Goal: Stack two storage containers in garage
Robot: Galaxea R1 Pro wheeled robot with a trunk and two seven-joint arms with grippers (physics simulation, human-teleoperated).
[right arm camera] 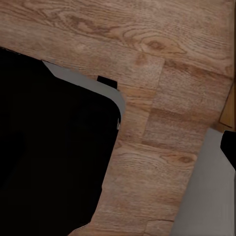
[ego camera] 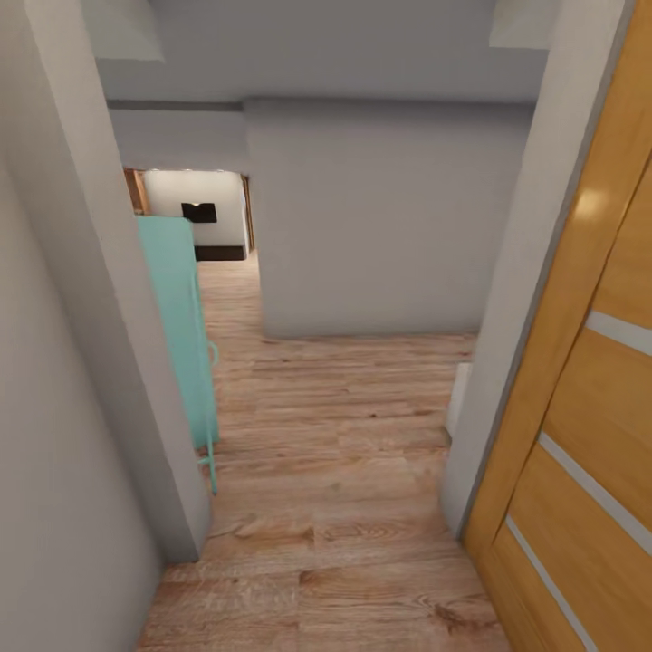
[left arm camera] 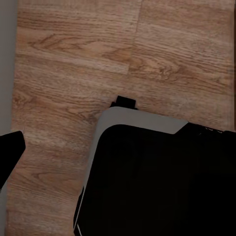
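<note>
**In the hallway, boxes nowhere on my screens**

From the head camera I am looking down a narrow passage with a light wood-plank floor [ego camera: 335,471]. A grey wall [ego camera: 54,380] crowds my left side, and an orange-wood door [ego camera: 589,426] with pale horizontal strips stands at my right, just past a grey wall edge [ego camera: 525,299]. Beside the left wall stands a tall turquoise piece [ego camera: 181,335] on thin legs; I cannot tell what it is. Straight ahead a grey wall block [ego camera: 380,226] closes most of the passage, and to its left an opening leads on to a brighter room [ego camera: 195,213], where a small black rectangle sits on a white wall above a dark low strip. It is too far to make out more.

The wrist cameras give me what the head does not: both point down at the planks close up. On the left wrist camera, a black body with a pale grey rim [left arm camera: 157,172] covers much of the frame, with a dark shape [left arm camera: 10,152] at one edge. The right wrist camera shows a like black mass [right arm camera: 54,147] with a grey rim, plus a grey wall strip [right arm camera: 206,196] and a sliver of orange wood [right arm camera: 228,110].

I cannot tell whether either arm's fingers are apart or together. The two red-orange containers are not on any feed, so I cannot place them.
</note>
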